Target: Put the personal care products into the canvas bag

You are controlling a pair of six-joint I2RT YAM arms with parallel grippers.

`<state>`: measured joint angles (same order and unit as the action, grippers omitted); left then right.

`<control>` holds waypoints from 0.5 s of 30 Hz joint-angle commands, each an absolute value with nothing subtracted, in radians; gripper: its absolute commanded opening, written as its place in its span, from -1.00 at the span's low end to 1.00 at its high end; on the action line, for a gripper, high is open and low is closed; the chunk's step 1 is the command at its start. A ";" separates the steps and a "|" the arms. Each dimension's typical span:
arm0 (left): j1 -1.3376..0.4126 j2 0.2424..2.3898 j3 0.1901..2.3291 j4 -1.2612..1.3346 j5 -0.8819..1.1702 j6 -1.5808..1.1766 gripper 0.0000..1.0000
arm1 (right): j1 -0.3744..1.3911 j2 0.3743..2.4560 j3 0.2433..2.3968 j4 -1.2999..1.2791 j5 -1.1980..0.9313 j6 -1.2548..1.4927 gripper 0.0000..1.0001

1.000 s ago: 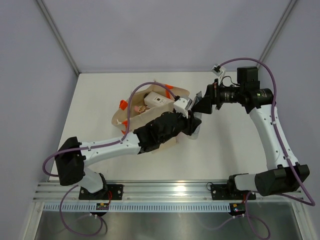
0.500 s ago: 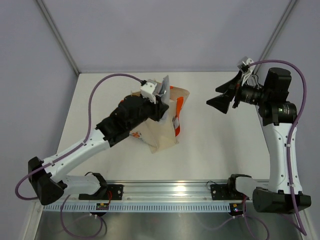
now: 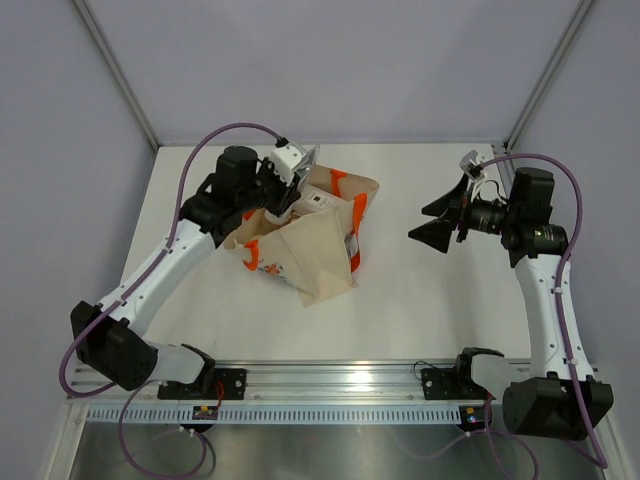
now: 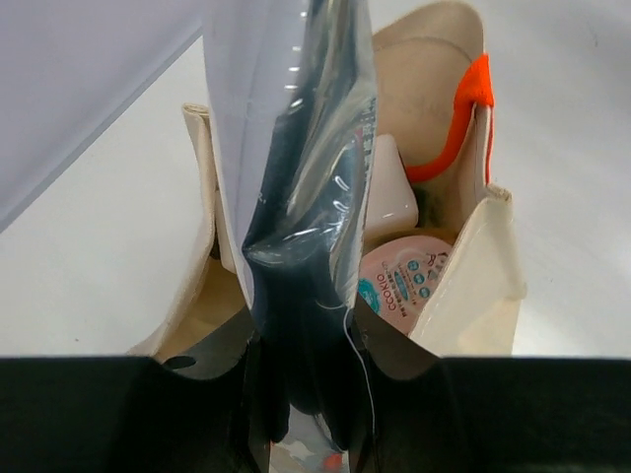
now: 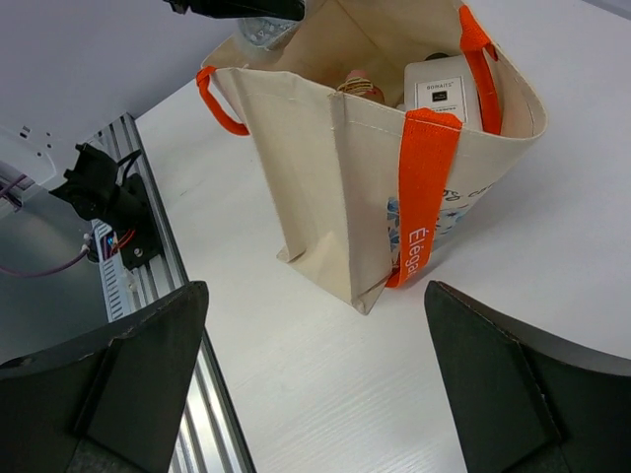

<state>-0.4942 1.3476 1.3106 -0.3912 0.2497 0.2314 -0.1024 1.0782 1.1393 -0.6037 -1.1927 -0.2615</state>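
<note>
White tabletop [image 3: 430,300] lay under both arms, with grey walls [image 3: 300,70] behind it. I saw the canvas bag [image 3: 318,262] standing open left of the table's middle, its orange handles [image 5: 426,187] draped over the rim. My left gripper [image 3: 292,182] hung at the bag's far-left rim, its fingers [image 4: 222,360] pinching the silver tube [image 4: 296,197], which stuck out past the fingertips over the open mouth. Whether the tube touched the cloth, I could not tell. Inside the bag, my left wrist camera showed a pink bottle [image 4: 406,281] with a printed label and a beige bottle [image 4: 389,192] just behind it; the right wrist camera showed the white flat bottle [image 5: 442,94] resting close to one orange handle. My right gripper [image 3: 432,222] sat well apart from the bag, off to its right and facing it, fingers [image 5: 133,370] spread wide and holding nothing.
</note>
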 commanded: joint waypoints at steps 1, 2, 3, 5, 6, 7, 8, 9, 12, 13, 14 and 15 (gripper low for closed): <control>-0.491 1.332 1.364 -0.334 0.336 0.409 -0.82 | -0.115 1.066 1.112 -0.528 -1.264 -0.295 0.99; -0.491 1.330 1.349 -0.327 0.347 0.454 -0.79 | -0.121 1.065 1.103 -0.523 -1.270 -0.299 0.99; -0.491 1.330 1.307 -0.312 0.353 0.481 -0.77 | -0.123 1.066 1.086 -0.519 -1.272 -0.299 0.99; -0.491 1.331 1.261 -0.289 0.344 0.528 -0.71 | -0.129 1.066 1.080 -0.518 -1.276 -0.311 0.99; -0.486 1.339 1.228 -0.275 0.344 0.532 -0.66 | -0.135 1.066 1.074 -0.522 -1.279 -0.313 0.99; -0.483 1.342 1.220 -0.273 0.347 0.526 -0.52 | -0.138 1.068 1.072 -0.523 -1.287 -0.316 0.99; -0.480 1.348 1.213 -0.272 0.363 0.517 -0.43 | -0.141 1.069 1.071 -0.526 -1.290 -0.324 0.99; -0.473 1.351 1.210 -0.270 0.370 0.508 -0.34 | -0.143 1.069 1.068 -0.528 -1.290 -0.330 0.99; -0.465 1.364 1.198 -0.240 0.354 0.479 0.05 | -0.147 1.071 1.063 -0.537 -1.290 -0.337 0.99; -0.462 1.367 1.187 -0.229 0.354 0.463 0.13 | -0.150 1.072 1.065 -0.538 -1.290 -0.339 0.99; -0.459 1.370 1.187 -0.226 0.366 0.462 0.24 | -0.152 1.071 1.065 -0.540 -1.290 -0.342 0.99; -0.456 1.373 1.190 -0.229 0.371 0.459 0.32 | -0.153 1.069 1.063 -0.541 -1.292 -0.344 0.99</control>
